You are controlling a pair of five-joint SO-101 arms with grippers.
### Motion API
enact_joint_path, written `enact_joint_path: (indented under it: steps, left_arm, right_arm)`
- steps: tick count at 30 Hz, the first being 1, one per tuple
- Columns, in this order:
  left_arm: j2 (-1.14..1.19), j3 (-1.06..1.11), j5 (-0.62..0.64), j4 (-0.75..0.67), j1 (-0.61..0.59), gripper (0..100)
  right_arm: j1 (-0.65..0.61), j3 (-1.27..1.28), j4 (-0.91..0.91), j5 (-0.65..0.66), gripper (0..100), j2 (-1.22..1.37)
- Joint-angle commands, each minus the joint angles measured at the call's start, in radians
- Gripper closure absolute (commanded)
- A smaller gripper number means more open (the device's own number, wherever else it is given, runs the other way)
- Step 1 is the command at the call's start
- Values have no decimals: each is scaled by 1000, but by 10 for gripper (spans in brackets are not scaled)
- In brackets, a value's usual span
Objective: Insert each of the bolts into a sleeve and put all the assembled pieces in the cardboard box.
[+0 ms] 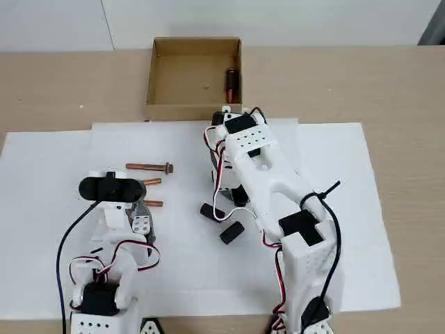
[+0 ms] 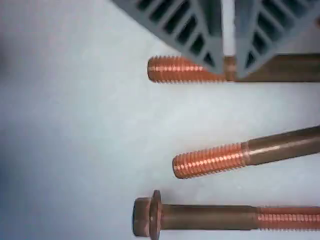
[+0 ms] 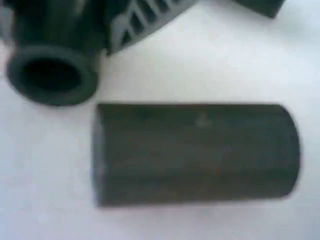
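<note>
The left hand (image 2: 229, 50), its grey ribbed fingers (image 2: 190, 25) all but clenched on nothing, hangs over the nearest copper-coloured threaded bolt (image 2: 180, 69) lying on the worktop (image 1: 55, 83), whose long axis seems to cross the slit between them (a wrist turn looks needed first).

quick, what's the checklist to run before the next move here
1. Left pincer over a bolt: ok.
2. Left pincer open to grasp: not ok, shut.
3. One sleeve lying free on the paper: ok.
4. The second sleeve free or held: cannot tell.
5. Cardboard box has room: ok, one assembled piece inside.
</note>
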Motion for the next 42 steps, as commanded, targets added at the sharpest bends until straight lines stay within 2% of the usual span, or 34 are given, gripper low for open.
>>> enact_joint_path:
  steps: [1, 7, 13, 20, 25, 28, 34, 42]
  left_arm:
    - [-8, -4, -3, -2, -5, 994]
    - [-8, -4, -2, -2, -5, 994]
    - [-8, -24, -2, -2, -5, 994]
    - [0, -217, -5, 3, -5, 994]
    - [23, -374, -32, 29, 2, 994]
    - [130, -493, -38, 57, -3, 994]
    - [491, -832, -35, 149, -2, 994]
    - [913, -1242, -41, 315, -6, 994]
  right_arm:
    - [2, -5, -35, 12, 987, 15]
    - [1, -83, 85, 14, 996, -39]
    - [-2, -210, 203, 37, 996, -209]
    - [10, -196, 222, 49, 997, -483]
    - [74, -91, 222, 49, 997, -615]
    - [128, -8, 220, 49, 997, -680]
    - [205, 135, 216, 49, 997, -788]
    - [222, 287, 214, 49, 996, -888]
